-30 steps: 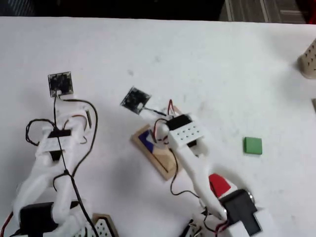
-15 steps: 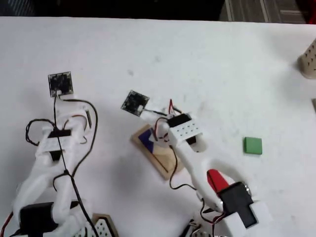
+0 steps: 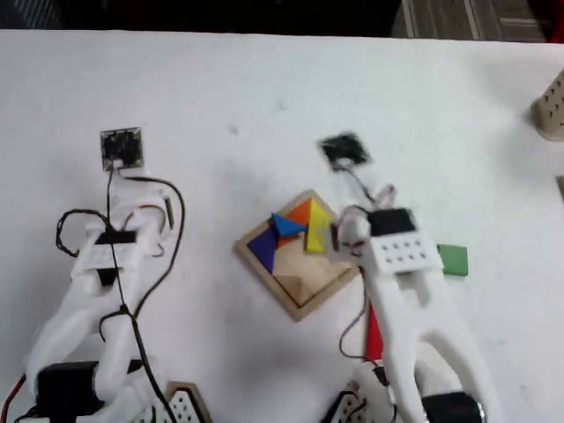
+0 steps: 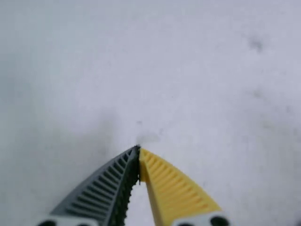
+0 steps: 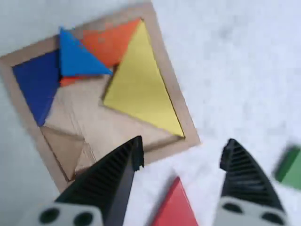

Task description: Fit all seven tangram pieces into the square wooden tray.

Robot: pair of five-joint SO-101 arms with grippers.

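- We see a white, matt tabletop in the high view, with faint dark specks and scuffs scattered over it.
- Beyond its far edge the room is dark. A patch of grey striped floor shows at the far right.
- A pale wooden block dotted with holes stands at the tabletop's right edge.
- The square wooden tray lies near the middle of the tabletop, turned corner-on, between the left arm and the right arm.
- The tray holds a yellow triangle, an orange piece and a dark blue piece. A light blue triangle lies partly over the orange piece. Part of the tray floor is bare wood.
- A red piece lies on the tabletop just beside the tray.
- A green square lies on the tabletop to the right, just beside the right arm.
- The right pincer is released, its jaws standing apart above the tray's rim and the red piece.
- The left pincer is clenched, its tips meeting above bare tabletop, well apart from the tray.
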